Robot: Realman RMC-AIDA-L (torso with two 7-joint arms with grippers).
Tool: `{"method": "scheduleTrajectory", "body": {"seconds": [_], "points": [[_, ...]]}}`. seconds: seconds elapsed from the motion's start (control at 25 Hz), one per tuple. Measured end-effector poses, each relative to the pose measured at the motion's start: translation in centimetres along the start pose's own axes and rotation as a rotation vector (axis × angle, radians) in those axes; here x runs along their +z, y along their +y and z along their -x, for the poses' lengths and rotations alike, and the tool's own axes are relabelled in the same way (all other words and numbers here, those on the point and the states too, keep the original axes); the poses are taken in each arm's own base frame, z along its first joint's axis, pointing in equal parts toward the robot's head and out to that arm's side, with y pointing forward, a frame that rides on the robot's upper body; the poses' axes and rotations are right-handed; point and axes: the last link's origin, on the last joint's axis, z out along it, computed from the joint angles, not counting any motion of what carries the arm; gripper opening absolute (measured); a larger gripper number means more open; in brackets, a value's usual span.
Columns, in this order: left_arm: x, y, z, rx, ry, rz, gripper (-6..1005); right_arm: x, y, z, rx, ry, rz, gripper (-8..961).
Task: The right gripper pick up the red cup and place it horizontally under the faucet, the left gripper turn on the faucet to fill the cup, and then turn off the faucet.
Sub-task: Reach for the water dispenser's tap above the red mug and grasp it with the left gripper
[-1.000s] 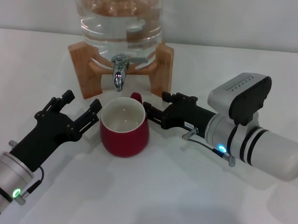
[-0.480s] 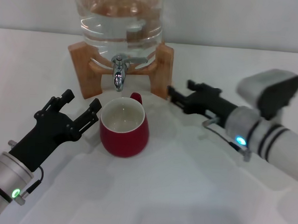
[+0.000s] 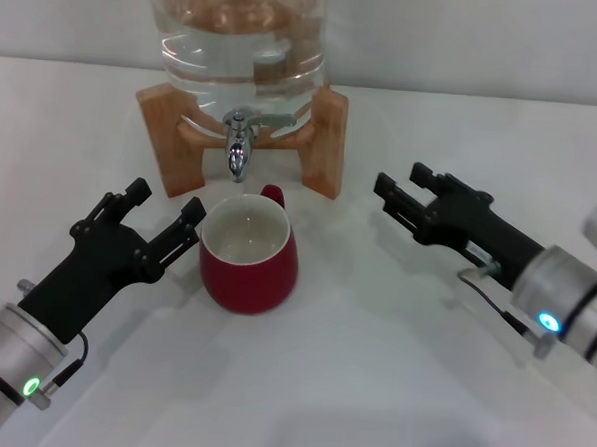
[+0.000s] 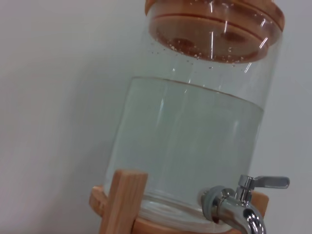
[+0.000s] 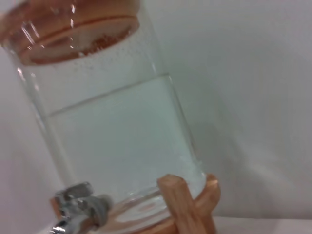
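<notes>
The red cup stands upright on the white table, directly in front of the faucet and slightly below its spout. The cup's off-white inside faces up, and its small loop handle points back toward the faucet. No water shows in the cup.

The faucet projects from the base of a clear water jug, which rests on a wooden stand. The flat lever handle lies level, pointing to the right of the spout. In the left wrist view the same faucet shows at the foot of the jug, whose water level sits a little below the wooden lid.

The left gripper is to the left of the cup, with its arm low over the table. Its two fingers are spread apart and hold nothing. The nearer fingertip lies just beside the cup's rim; contact cannot be confirmed.

The right gripper is to the right of the cup and well apart from it, about level with the right leg of the wooden stand. Its fingers point toward the stand, stand parted with a narrow gap and hold nothing.

The right wrist view shows the jug, the faucet and one leg of the stand.
</notes>
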Motion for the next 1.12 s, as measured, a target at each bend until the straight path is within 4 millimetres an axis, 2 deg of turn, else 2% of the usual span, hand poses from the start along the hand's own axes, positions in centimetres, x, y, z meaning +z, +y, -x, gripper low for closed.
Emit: {"method": "scheduleTrajectory", "body": {"seconds": [0.2,0.52,0.84,1.12], "points": [[0.1,0.1,-0.3,0.002,0.015,0.011,860,-1.8,0.1,-0.2,0.009,-0.004,0.111,608],[-0.1,0.2,-0.5,0.003,0.03,0.02,860,-3.0,1.5,-2.2,-0.075,0.102,0.228,608],[-0.9,0.6,-0.1,-0.005,0.03,0.03,860,-3.6,1.1,-2.7,-0.066,0.1,0.196,608],[-1.0,1.2,-0.6,-0.001,0.063,0.063,860,-4.5,-0.4,-2.3,-0.061,0.063,0.127,608]]}}
